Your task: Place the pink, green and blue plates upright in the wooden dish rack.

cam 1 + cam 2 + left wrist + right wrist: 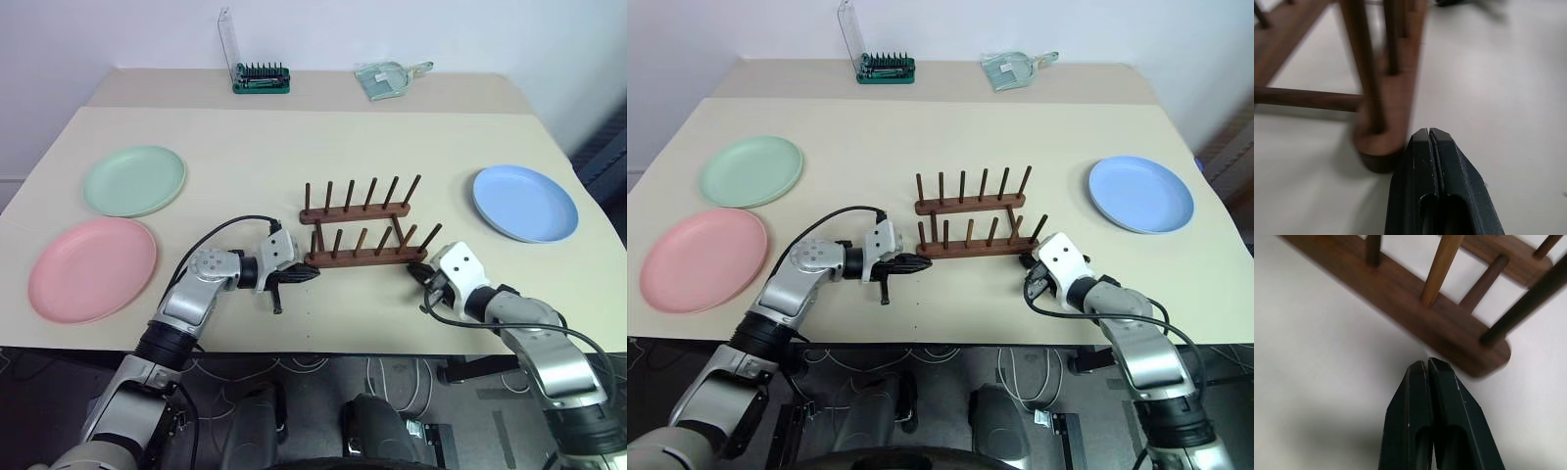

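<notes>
In the middle of the surface (294,157) stands the wooden dish rack (364,233), every slot empty. The pink plate (90,268) and green plate (134,180) lie flat far to its left, the blue plate (525,203) flat to its right. All three remain to be racked. The left gripper (306,277) and right gripper (418,271) sit at the near rail's two ends, fingers pressed together, holding nothing.

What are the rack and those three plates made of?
The rack looks like dark brown wood with a smooth finish: grain streaks show on its rail and pegs in the wrist views. The pink plate, green plate and blue plate look like matte plastic or a similar composite: flat even colour, no glare. I can't tell which for sure.
</notes>
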Motion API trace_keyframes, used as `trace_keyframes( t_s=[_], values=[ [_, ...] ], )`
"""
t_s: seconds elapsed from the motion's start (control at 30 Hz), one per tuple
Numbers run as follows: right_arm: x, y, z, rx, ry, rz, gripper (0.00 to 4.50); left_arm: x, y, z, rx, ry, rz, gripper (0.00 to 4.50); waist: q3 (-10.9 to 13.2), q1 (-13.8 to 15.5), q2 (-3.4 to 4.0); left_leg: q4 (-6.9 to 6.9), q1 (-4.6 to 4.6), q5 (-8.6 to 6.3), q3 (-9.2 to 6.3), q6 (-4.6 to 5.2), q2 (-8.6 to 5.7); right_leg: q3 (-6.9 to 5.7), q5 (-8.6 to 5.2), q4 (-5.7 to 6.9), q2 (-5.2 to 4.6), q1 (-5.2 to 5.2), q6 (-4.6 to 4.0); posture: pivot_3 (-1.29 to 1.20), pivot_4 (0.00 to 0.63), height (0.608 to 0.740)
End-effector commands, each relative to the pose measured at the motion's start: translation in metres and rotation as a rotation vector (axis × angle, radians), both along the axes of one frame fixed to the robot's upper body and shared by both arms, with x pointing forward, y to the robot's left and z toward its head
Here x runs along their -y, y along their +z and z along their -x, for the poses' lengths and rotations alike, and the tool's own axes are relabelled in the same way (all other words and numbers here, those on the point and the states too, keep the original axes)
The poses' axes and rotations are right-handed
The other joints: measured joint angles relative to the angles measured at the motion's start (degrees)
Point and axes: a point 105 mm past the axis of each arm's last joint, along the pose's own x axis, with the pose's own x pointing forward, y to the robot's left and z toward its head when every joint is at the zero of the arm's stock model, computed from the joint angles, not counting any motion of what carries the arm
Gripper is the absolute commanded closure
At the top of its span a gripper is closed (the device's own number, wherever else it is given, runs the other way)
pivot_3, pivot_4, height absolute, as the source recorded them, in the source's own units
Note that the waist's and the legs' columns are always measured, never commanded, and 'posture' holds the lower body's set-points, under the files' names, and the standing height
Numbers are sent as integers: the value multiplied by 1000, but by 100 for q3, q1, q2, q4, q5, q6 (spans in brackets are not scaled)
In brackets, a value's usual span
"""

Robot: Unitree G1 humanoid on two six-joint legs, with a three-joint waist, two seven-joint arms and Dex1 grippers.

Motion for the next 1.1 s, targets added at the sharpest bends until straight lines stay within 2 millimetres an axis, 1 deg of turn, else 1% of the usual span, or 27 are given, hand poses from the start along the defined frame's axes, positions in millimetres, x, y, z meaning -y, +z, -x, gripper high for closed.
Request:
trace_keyframes(
  t_s=[0.03,0.27,0.53,0.73,0.83,0.93,1.0,1.1],
  values=[
    [1,1,-9,27,-17,13,4427,-8,3,-11,40,73,-7,4500,0,-1,0,0,0,2,0,-3,0,0,0,0,0,0,0,0,150,732],
    [3,7,-22,74,-29,26,4427,-16,3,-25,68,141,-12,4500,0,8,0,1,0,11,1,-19,-1,0,0,1,0,0,0,0,150,732],
    [6,9,-26,98,-43,31,4427,-20,3,-34,89,174,-15,4500,0,12,0,0,-1,13,1,-21,-1,-1,0,0,0,0,0,0,150,732],
    [6,10,-27,105,-47,31,4427,-21,1,-37,94,184,-16,4500,0,9,0,0,-1,13,1,-21,-1,-1,0,1,0,0,0,0,150,732],
    [5,11,-26,107,-39,29,4427,-20,2,-34,89,167,-10,4500,0,8,0,0,0,13,1,-21,-1,-1,0,1,0,0,0,0,150,732],
    [3,14,-20,108,-1,26,4427,-21,6,-28,84,141,9,4500,0,6,0,0,-1,13,1,-22,-1,-2,0,0,0,0,0,0,150,732],
    [4,19,-13,110,24,24,4427,-24,12,-22,65,125,35,4500,0,10,0,-2,-2,13,2,-22,-1,-1,0,-1,0,-1,0,0,150,732],
    [5,30,-1,105,56,-6,4427,-34,27,-7,59,92,91,4500,2,3,1,-6,-6,13,2,-22,-1,-1,-1,-5,-1,-5,0,0,150,732]
  ],
)
